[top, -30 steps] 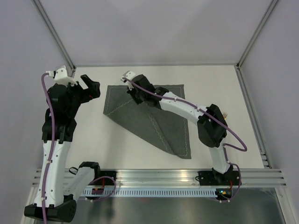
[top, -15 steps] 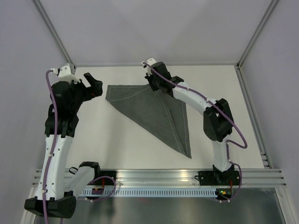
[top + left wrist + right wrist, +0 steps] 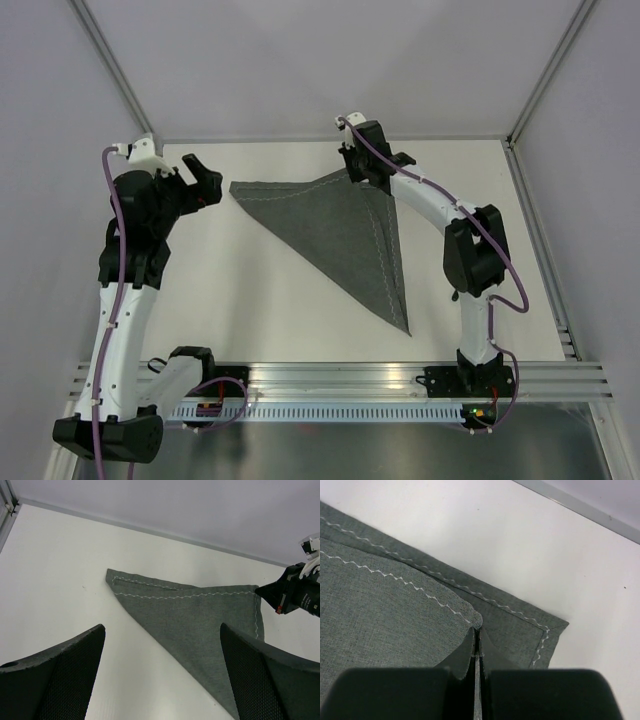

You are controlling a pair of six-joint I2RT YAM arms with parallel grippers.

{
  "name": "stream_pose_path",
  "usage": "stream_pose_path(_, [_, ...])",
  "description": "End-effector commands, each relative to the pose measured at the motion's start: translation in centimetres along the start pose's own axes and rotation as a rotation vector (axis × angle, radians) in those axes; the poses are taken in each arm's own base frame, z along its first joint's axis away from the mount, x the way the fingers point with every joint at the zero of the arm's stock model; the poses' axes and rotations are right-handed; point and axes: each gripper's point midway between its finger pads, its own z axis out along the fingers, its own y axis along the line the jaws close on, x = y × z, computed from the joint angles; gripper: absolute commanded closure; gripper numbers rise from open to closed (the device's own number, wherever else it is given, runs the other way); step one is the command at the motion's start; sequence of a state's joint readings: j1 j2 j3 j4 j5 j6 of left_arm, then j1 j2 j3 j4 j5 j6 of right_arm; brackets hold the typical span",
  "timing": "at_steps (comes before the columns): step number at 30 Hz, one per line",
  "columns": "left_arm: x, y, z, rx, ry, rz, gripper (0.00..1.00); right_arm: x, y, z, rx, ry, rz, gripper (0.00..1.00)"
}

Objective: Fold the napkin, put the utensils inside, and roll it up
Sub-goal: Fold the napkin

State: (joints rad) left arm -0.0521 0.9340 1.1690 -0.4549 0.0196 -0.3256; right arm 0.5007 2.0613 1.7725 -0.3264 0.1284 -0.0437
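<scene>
On the white table (image 3: 250, 290), the grey napkin (image 3: 345, 235) now lies as a triangle. Within the last second its upper layer has been drawn from the far middle of the cloth across to the far right. The right tool (image 3: 362, 172) is clamped on the upper-layer corner (image 3: 476, 625), which sits just inside the lower-layer corner (image 3: 555, 627), so a narrow stitched margin is exposed. The left tool (image 3: 205, 178) hovers with jaws apart near the napkin's far left corner (image 3: 109, 572), touching nothing. Judgement: the diagonal fold is nearly complete and release remains. The fork is mostly hidden by the right arm.
</scene>
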Motion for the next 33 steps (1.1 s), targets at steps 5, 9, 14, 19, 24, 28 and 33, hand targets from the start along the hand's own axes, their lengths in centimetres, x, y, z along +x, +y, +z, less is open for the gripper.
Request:
stream_pose_path(5, [-0.6, -0.9, 0.4, 0.043, -0.023, -0.039, 0.0, -0.3, -2.6, 0.6, 0.03, 0.001, 0.063, 1.0])
stream_pose_path(9, [-0.4, -0.8, 0.6, 0.041, -0.018, -0.037, 0.0, -0.1, -3.7, 1.0, 0.041, 0.008, 0.083, 1.0])
stream_pose_path(14, [-0.4, -0.8, 0.6, 0.039, -0.017, -0.037, 0.0, 0.4, -4.9, 1.7, 0.056, 0.025, 0.095, 1.0])
stream_pose_path(19, [-0.4, -0.9, 0.7, 0.042, -0.016, -0.039, 0.0, 1.0, -5.8, 2.1, 0.071, 0.034, 0.102, 0.99])
stream_pose_path(24, [-0.1, -0.8, 0.9, 0.042, -0.01, -0.044, 0.0, 0.8, -6.9, 2.1, 0.085, 0.026, 0.115, 0.99])
stream_pose_path(28, [0.1, -0.8, 0.9, 0.043, -0.006, -0.048, 0.0, 1.4, -7.4, 2.4, 0.095, 0.039, 0.118, 1.0])
stream_pose_path(33, [-0.1, -0.9, 0.9, 0.044, -0.012, -0.051, 0.0, 1.6, -8.1, 2.5, 0.105, 0.041, 0.126, 1.0])
